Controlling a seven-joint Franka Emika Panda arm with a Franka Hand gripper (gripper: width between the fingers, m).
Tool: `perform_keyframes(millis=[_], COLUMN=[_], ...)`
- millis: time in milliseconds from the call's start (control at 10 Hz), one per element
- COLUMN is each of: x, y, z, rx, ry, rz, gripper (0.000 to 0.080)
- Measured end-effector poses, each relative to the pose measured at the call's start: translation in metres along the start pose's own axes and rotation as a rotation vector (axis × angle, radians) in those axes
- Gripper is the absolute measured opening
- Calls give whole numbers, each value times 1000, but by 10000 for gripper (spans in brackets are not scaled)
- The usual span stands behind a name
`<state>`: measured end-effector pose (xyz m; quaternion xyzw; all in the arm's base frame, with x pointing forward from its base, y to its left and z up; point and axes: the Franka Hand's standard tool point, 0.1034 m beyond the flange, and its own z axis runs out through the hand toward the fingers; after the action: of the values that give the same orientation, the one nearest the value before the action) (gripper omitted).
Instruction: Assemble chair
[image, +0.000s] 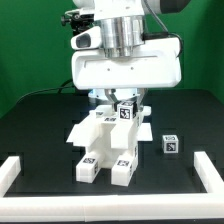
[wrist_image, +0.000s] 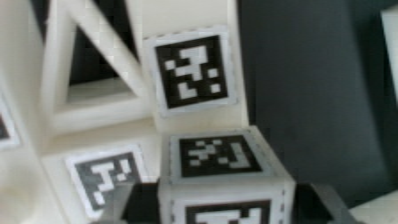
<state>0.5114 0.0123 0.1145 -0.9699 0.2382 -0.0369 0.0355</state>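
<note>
The partly built white chair (image: 103, 140) stands mid-table, with tagged slabs and legs toward the front. My gripper (image: 125, 103) hangs straight over its top, shut on a small white tagged cube (image: 126, 113) that sits against the chair's upper part. In the wrist view the cube (wrist_image: 221, 160) fills the space between my dark fingers (wrist_image: 146, 200), with a tagged white post (wrist_image: 192, 70) and a frame (wrist_image: 71, 90) of the chair just beyond it. A second small tagged cube (image: 170, 145) lies loose on the table to the exterior view's right of the chair.
Low white border rails run along the exterior view's left (image: 10, 172), right (image: 209, 170) and front edges of the black table. The bulky white wrist housing (image: 125, 62) is above the chair. Green walls stand behind.
</note>
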Motion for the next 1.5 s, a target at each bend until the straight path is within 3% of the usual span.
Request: perform_keyframes(millis=[700,800,1000,1200,1300,1400,1500], x=[2,2,2,1,2,-1,-5], y=[1,2,1,-2,-5,-8,-11], z=[0,1,1,0,0,1,2], rx=[45,65,65,44,37,25,13], ry=[-18,-18,-17,-19,-23,-33,-48], rz=[676,770,740,440,283,131,13], gripper=[284,284,284,551,551,632,644])
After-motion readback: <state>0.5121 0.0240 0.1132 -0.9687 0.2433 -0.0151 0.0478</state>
